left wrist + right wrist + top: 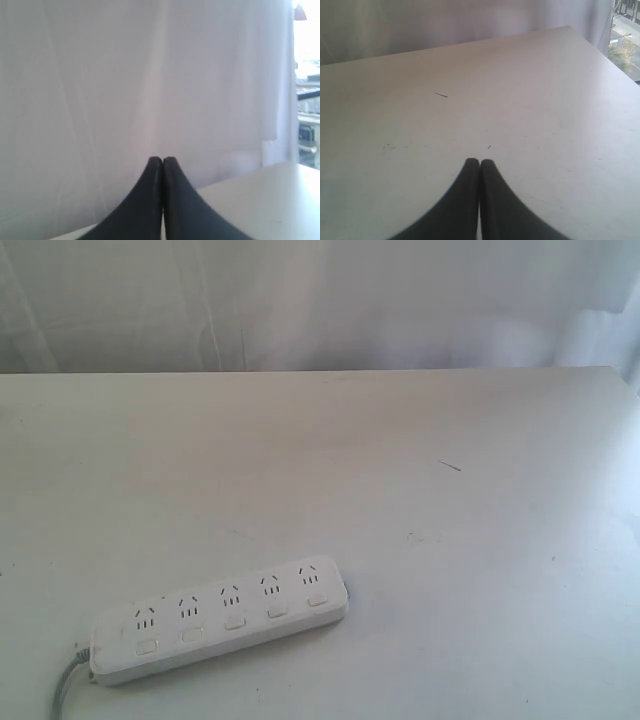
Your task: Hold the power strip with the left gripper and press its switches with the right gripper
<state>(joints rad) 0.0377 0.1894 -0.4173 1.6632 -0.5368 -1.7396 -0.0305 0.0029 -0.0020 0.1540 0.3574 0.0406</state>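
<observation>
1. A white table [450, 540] fills most of the exterior view, with a white curtain [300, 300] hanging along its far edge.
2. The strip [220, 620] lies flat at the lower left of that view, slanting up toward the right, sockets facing up.
3. Its five switches [235, 621] run in a row along the near side, one by each socket.
4. The grey cord [65, 685] leaves the strip's left end and runs off the bottom edge.
5. A small dark mark [450, 466] sits on the table right of centre, well apart from the strip.
6. The left gripper [162, 159] has its fingers pressed together on nothing and faces the curtain.
7. The right gripper [479, 161] is likewise closed and empty, over bare table with the mark beyond its tips.
8. Only the exterior view shows the strip and only the wrist views show the grippers, so nothing touches the strip; how far off each gripper is cannot be told.
</observation>
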